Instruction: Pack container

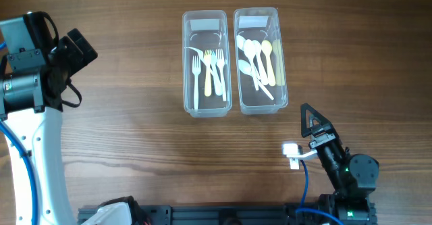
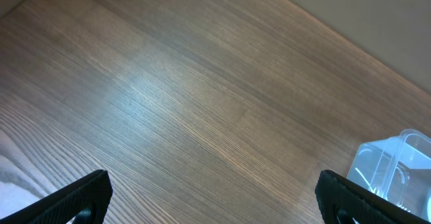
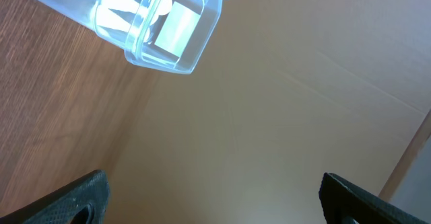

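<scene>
From overhead we count two clear rectangular plastic containers side by side at the far middle of the brown wooden table [image 1: 135, 144]. The left container [image 1: 204, 22] holds four plastic forks [image 1: 209, 73], three white and one yellow. The right container [image 1: 256, 21] holds overlapping white and yellow plastic spoons [image 1: 255, 63], too tangled to count. The left gripper [image 1: 79, 48] hovers far left and the right gripper [image 1: 310, 117] near right. In the left wrist view, two black fingers [image 2: 77, 197] stand wide apart, holding nothing. In the right wrist view, its fingers [image 3: 81, 197] gape likewise, empty.
</scene>
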Controlling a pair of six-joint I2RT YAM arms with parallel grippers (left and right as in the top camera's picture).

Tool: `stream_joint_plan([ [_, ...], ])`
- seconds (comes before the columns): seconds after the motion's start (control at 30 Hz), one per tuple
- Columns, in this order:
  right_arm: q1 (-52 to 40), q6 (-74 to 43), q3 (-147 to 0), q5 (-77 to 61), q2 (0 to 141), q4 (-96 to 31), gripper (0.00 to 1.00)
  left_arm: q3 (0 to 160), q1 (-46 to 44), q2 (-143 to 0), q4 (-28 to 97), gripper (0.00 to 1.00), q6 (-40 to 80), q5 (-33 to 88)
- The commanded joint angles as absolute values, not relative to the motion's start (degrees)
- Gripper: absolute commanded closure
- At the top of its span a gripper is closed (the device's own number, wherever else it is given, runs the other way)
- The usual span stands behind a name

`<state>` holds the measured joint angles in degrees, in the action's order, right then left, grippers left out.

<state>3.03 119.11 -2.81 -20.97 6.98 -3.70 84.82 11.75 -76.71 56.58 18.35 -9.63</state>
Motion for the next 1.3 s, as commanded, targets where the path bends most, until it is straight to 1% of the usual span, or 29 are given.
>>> stream_joint_plan([
  [0.0, 3.1, 121.5, -2.4, -20.8, 6.0, -3.2, 0.00, 85.1, 11.9, -76.2, 56.4, 0.00, 19.1, -10.1],
  [0.07, 3.1, 121.4, -2.4, -20.7, 6.0, -3.4, 0.00, 85.1, 11.9, -76.2, 56.4, 0.00, 19.1, -10.1],
  [0.1, 3.1, 119.2, -2.4, -20.1, 6.0, -3.4, 0.00, 85.1, 11.9, -76.2, 56.4, 0.00, 19.1, -10.1],
  [0.2, 3.0, 106.6, -2.4, -20.2, 6.0, -3.5, 0.00, 85.1, 11.9, -76.2, 56.4, 0.00, 19.1, -10.2],
  [0.37, 3.0, 78.1, -2.4, -20.5, 6.0, -3.5, 0.00, 85.1, 11.9, -76.2, 56.4, 0.00, 19.1, -10.1],
  [0.53, 3.0, 54.1, -2.4, -21.8, 6.0, -3.4, 0.00, 85.1, 11.9, -76.2, 56.4, 0.00, 19.1, -10.1],
  [0.67, 3.0, 25.8, -2.4, -18.8, 6.0, -3.5, 0.00, 85.1, 11.9, -76.2, 56.4, 0.00, 19.1, -10.1],
  [0.73, 3.0, 15.8, -2.4, -17.5, 6.0, -3.5, 0.00, 85.1, 11.9, -76.2, 56.4, 0.00, 19.1, -10.1],
  [0.8, 3.0, 10.4, -2.4, -16.9, 6.0, -3.3, 0.00, 85.1, 11.9, -76.2, 56.4, 0.00, 19.1, -10.1],
  [0.87, 3.0, 7.4, -2.2, -15.7, 5.7, -3.0, 0.00, 85.1, 11.9, -76.2, 56.4, 0.00, 19.1, -10.1],
  [1.0, 3.0, -3.4, -2.1, -6.3, 1.8, -2.7, 0.00, 85.1, 11.9, -76.2, 56.4, 0.00, 19.1, -10.1],
  [1.17, 3.0, -3.6, -2.1, -5.2, 0.1, -3.2, 0.00, 85.1, 11.9, -76.2, 56.4, 0.00, 19.1, -10.1],
  [1.27, 3.0, -4.3, -1.0, -4.6, 0.1, 0.8, 0.00, 85.1, 11.9, -76.2, 56.4, 0.00, 19.1, -10.2],
])
